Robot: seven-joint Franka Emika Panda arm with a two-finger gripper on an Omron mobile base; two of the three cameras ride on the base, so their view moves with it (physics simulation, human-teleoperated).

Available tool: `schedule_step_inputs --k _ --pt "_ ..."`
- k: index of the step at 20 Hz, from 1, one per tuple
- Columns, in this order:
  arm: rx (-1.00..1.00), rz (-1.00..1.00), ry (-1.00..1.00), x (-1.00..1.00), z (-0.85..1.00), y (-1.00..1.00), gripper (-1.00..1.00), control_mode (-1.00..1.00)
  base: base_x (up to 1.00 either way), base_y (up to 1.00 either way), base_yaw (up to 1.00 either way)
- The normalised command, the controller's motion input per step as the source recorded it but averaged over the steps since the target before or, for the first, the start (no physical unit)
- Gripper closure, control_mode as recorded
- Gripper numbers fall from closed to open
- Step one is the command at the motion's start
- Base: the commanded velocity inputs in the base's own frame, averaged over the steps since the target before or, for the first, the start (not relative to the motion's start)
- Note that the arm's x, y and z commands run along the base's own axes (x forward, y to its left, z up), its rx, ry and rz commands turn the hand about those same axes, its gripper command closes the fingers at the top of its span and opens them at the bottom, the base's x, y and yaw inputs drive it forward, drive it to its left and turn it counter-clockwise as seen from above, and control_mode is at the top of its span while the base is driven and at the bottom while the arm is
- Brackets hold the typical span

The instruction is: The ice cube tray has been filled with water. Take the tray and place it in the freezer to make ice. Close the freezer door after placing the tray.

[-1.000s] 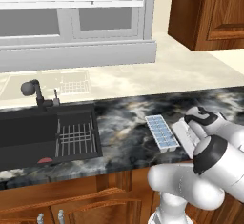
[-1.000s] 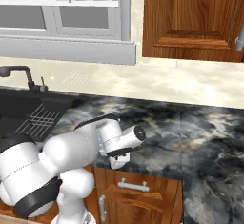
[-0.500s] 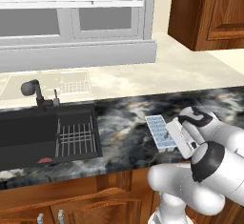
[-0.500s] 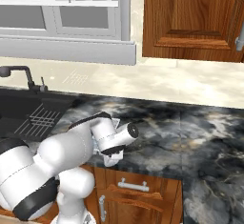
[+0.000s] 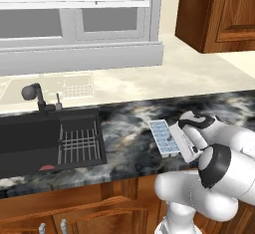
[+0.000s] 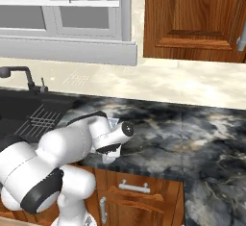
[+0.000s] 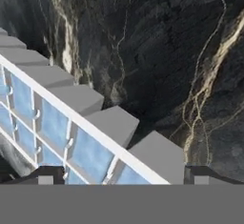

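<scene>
The tool (image 7: 122, 175) hangs wide open, low over the near end of the tray (image 7: 71, 132), one dark tip on each side of it, gripping nothing. The tray (image 5: 164, 137), its cells blue with water (image 7: 52, 123), lies flat on the dark bench (image 5: 124, 128), right of the sink (image 5: 45, 141).

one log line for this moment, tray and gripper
stage: reaching for tray | ice cube tray: flat on counter, cells filled | gripper: open, fingertips astride tray's end, not gripping
</scene>
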Motion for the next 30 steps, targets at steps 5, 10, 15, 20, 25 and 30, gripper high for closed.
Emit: schedule_step_inputs --k 5,10,15,20,25,30 --pt "0.0 -0.11 0.02 0.24 -0.37 0.05 1.0 -1.0 0.0 0.0 0.0" --pt "0.0 -0.13 0.0 0.08 -0.41 0.0 1.0 -1.0 0.0 0.0 0.0" --pt "0.0 -0.14 0.02 0.0 -0.34 0.0 1.0 -1.0 0.0 0.0 0.0" --pt "0.0 -0.13 -0.01 -0.13 -0.02 0.0 1.0 -1.0 0.0 0.0 0.0" --pt "0.0 -0.07 -0.05 -0.18 0.34 0.0 1.0 -1.0 0.0 0.0 0.0" --pt "0.0 0.0 -0.01 -0.15 0.77 0.0 1.0 -1.0 0.0 0.0 0.0"
